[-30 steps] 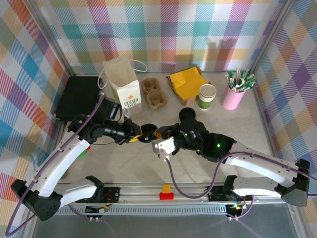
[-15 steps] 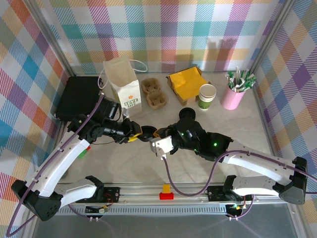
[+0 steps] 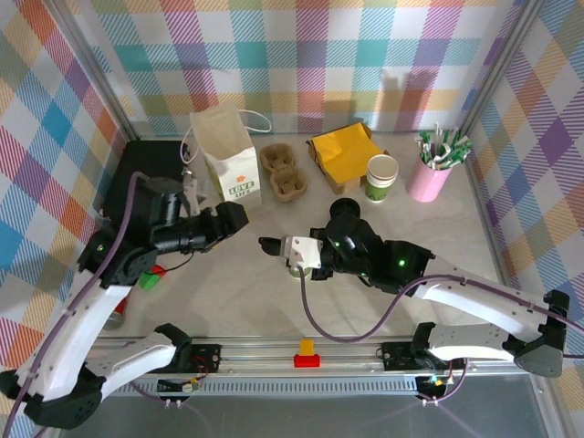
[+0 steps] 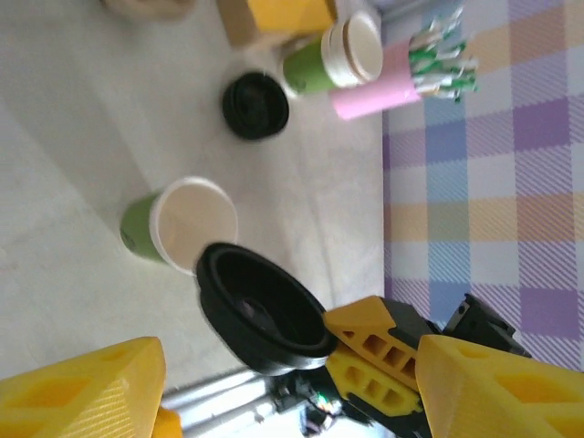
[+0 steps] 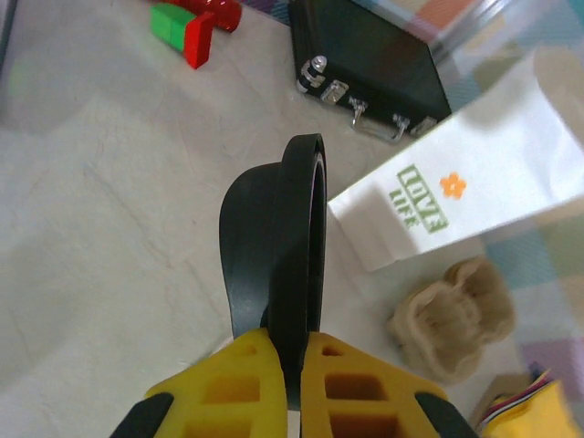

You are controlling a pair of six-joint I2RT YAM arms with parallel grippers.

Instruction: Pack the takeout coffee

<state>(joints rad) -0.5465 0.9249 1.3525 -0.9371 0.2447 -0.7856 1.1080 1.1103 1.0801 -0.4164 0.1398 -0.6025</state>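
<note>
Within right claw (image 5: 294, 358), black lid (image 5: 272, 246)

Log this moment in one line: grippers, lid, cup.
right gripper: shut on black lid | left gripper: open, apart from black lid | near green cup: on table, uncapped

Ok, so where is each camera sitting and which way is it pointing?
Top external: above and behind the bases, looking down on the table; left arm and right arm show.
Left wrist: looks across at the open cup and black lid; own yellow fingers frame it.
Right wrist: looks along its jaws, shut on that lid, toward the paper bag.
Shared: the lid, in both wrist views.
</note>
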